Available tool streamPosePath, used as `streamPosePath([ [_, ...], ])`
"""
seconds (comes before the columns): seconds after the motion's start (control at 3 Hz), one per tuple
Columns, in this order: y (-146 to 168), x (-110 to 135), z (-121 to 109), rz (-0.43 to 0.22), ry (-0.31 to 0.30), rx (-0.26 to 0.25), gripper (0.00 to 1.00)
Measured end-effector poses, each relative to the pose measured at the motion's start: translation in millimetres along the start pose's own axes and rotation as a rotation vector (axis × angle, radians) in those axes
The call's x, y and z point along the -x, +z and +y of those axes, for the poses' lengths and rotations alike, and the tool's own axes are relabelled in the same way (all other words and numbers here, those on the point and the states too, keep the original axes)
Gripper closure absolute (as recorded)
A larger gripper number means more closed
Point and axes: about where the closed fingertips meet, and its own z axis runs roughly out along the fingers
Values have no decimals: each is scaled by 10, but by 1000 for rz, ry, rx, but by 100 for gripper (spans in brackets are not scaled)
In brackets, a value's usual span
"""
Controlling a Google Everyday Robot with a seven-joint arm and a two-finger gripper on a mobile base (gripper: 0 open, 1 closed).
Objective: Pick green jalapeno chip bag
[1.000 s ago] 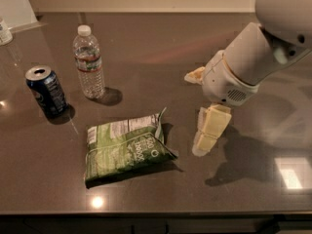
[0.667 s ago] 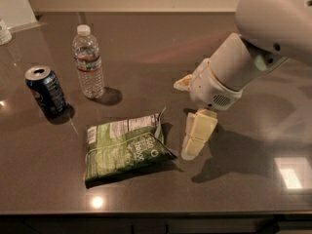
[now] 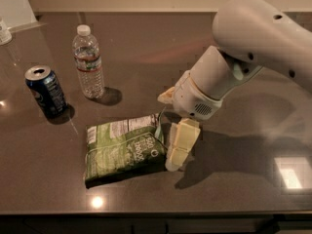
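The green jalapeno chip bag (image 3: 124,150) lies flat on the dark table (image 3: 146,48), front centre, crinkled, with white text and a white label panel along its top. My gripper (image 3: 171,123) is open at the bag's right end. One cream finger (image 3: 179,145) hangs down right beside the bag's right edge. The other finger (image 3: 166,95) shows behind, beyond the bag's upper right corner. The white arm (image 3: 253,43) comes in from the upper right. The gripper holds nothing.
A clear water bottle (image 3: 88,62) stands upright at the back left. A dark blue soda can (image 3: 46,90) stands left of it. The table's front edge (image 3: 146,212) runs just below the bag. A white object (image 3: 5,32) sits at the far left edge.
The arm and gripper have moved left and down toward the bag's right end. The bag, bottle and can have not moved.
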Motion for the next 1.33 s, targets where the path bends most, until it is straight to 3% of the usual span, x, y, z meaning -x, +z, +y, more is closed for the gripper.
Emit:
streamPosePath([
  [0.67,176,180,167,-31,-7,62,0],
  [1.0,195,227,145,-31,-8,49,14],
  [1.33,144,233,80,-35,3,20,37],
])
